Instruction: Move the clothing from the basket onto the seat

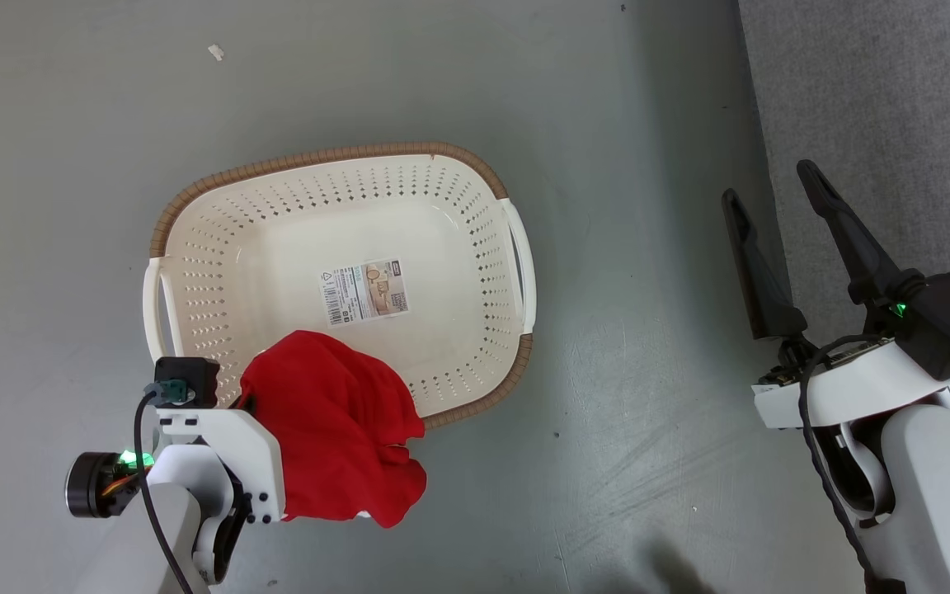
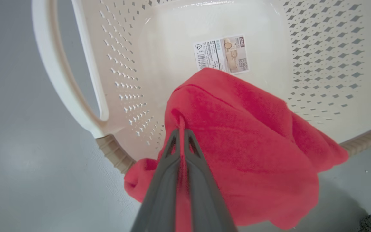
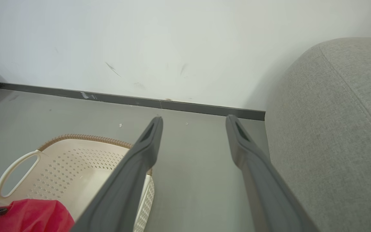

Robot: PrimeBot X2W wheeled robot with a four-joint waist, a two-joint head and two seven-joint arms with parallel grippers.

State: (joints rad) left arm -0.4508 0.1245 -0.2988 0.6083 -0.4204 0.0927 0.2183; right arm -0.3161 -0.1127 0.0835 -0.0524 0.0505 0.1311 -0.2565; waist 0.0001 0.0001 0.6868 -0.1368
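Left gripper (image 2: 179,132) pinches the red garment (image 1: 335,421) draped over the basket (image 1: 318,157) rim; right gripper (image 1: 768,183) stands wide and empty. Next, likely: place it in the basket.

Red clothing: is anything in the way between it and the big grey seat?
Mostly no. The left pincer is shut on the clothing at the near rim of the basket. Bare floor lies between it and the seat; just the robot's own open right pincer hangs by the seat's edge.
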